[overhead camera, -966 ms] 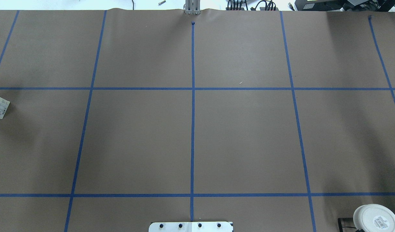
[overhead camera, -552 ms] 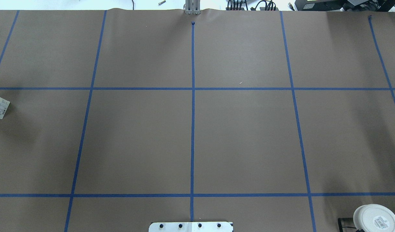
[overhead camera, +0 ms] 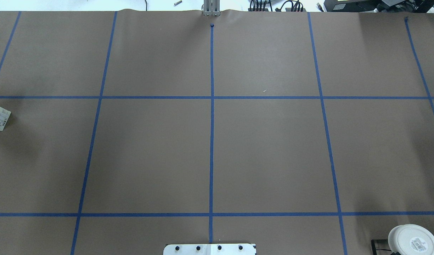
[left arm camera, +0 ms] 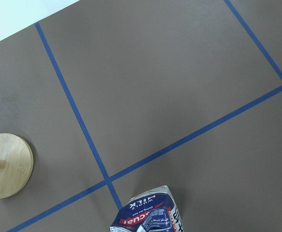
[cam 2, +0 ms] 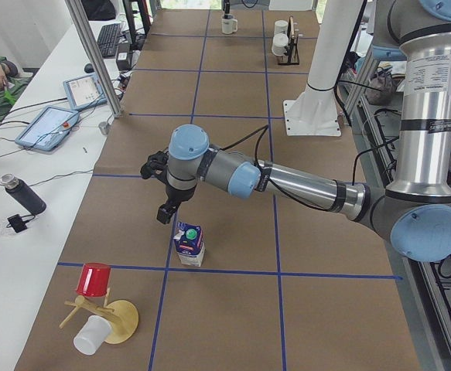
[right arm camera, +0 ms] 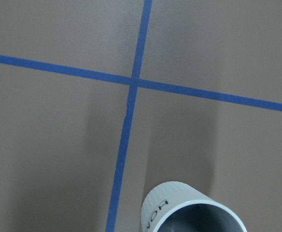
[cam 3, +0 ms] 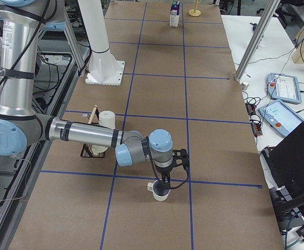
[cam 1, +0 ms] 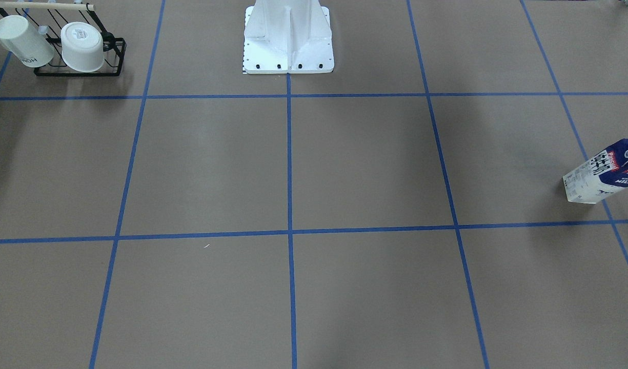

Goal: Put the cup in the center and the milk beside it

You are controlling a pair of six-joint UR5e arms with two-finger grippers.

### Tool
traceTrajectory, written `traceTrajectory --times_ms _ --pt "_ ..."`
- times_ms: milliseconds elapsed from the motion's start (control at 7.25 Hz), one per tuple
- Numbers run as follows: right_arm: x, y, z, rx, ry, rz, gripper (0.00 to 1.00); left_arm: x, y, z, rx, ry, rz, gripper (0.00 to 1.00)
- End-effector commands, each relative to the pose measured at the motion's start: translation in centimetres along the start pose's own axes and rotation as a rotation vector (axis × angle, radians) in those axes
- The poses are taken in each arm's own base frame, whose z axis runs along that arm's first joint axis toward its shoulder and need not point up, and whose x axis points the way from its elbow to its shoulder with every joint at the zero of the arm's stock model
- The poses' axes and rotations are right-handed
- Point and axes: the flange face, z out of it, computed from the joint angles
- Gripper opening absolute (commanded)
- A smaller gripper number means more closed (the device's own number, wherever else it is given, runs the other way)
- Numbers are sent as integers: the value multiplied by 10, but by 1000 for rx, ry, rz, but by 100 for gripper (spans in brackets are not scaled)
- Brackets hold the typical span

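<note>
The cup (cam 3: 160, 194), a small white mug with a grey inside, stands on the board near a tape crossing at the robot's right end; it also shows in the right wrist view (right arm camera: 189, 212). My right gripper (cam 3: 167, 182) hangs just above it; I cannot tell if it is open. The milk (cam 1: 603, 171) stands upright at the robot's left end, also seen from the left side (cam 2: 189, 243) and in the left wrist view (left arm camera: 148, 215). My left gripper (cam 2: 164, 214) hovers just above and beside it; I cannot tell its state. The center (overhead camera: 211, 156) is bare.
A black wire rack (cam 1: 114, 59) with two white cups (cam 1: 80, 46) stands near the robot's right side. The white robot base (cam 1: 288, 41) is at the table's edge. A wooden stand (cam 2: 109, 321) with a red cup (cam 2: 93, 280) is beyond the milk.
</note>
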Motion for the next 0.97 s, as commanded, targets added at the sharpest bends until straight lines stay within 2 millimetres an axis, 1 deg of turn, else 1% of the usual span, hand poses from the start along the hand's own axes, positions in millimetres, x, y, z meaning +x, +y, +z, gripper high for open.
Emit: traceTrajectory --times_ms 0,138,276,414,552,690,828 --pt "-17 0 16 -31 -7 -18 91 0 -1 0 13 -4 10 99" --pt "-18 2 19 -39 -4 -23 90 0 -2 0 15 -4 5 99" --pt "-16 6 23 -47 8 -26 86 1 -2 -2 17 -3 -4 99" --pt "-17 10 29 -58 39 -41 77 1 -2 -2 17 -4 -4 99" --pt "-15 16 33 -70 50 -40 60 0 -1 -1 15 -4 -6 99" --pt "-10 24 35 -79 67 -35 33 0 -1 0 14 -4 -7 99" --pt "-10 25 37 -81 78 -42 1 0 -1 0 14 -4 -7 99"
